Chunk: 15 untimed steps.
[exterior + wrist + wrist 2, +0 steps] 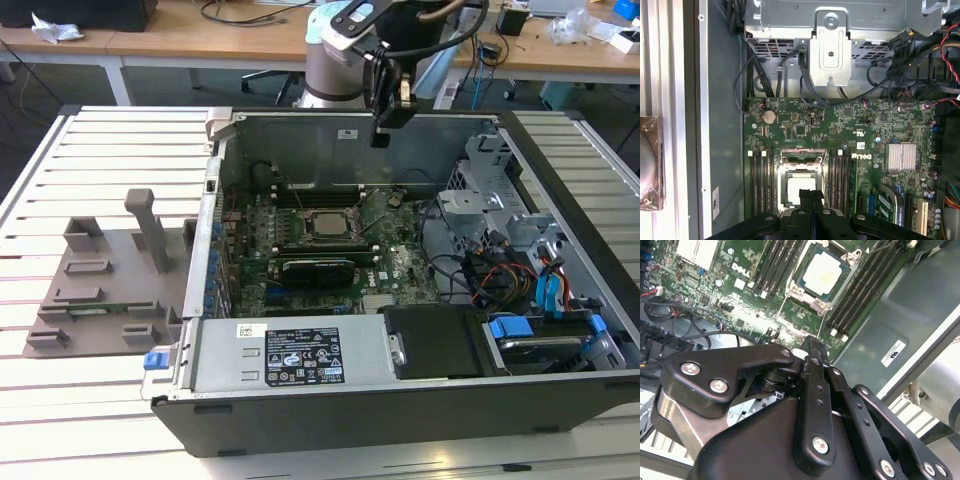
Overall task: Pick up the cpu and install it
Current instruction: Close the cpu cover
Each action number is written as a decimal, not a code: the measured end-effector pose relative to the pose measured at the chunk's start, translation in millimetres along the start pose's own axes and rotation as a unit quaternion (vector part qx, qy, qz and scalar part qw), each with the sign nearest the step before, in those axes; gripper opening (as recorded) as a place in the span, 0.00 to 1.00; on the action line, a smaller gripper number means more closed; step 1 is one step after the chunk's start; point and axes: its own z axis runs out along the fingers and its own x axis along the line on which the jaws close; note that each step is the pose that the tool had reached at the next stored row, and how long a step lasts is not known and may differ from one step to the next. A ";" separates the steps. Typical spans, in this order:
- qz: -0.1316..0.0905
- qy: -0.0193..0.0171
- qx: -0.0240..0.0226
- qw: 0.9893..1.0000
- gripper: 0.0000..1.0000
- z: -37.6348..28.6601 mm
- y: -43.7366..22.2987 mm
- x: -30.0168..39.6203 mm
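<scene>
I see the cpu (325,224) as silver-grey, set against a green motherboard (300,250) flecked with black chips. In the second wrist view my gripper (813,346) is matt black, dotted with shiny silver screw heads (719,385). In the exterior view the case (400,410) is dark grey. At nine o'clock from it the fixture tray (100,280) is flat grey on a white, ribbed table (110,135) — at four o'clock inside the case sit bright blue clips (520,328).
</scene>
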 end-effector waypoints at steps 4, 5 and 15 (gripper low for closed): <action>0.000 0.000 0.000 1.000 0.11 0.5 4.7 0.0; 0.000 0.000 0.000 1.000 0.11 0.6 5.5 0.0; 0.000 0.000 0.000 1.000 0.11 1.7 12.7 0.1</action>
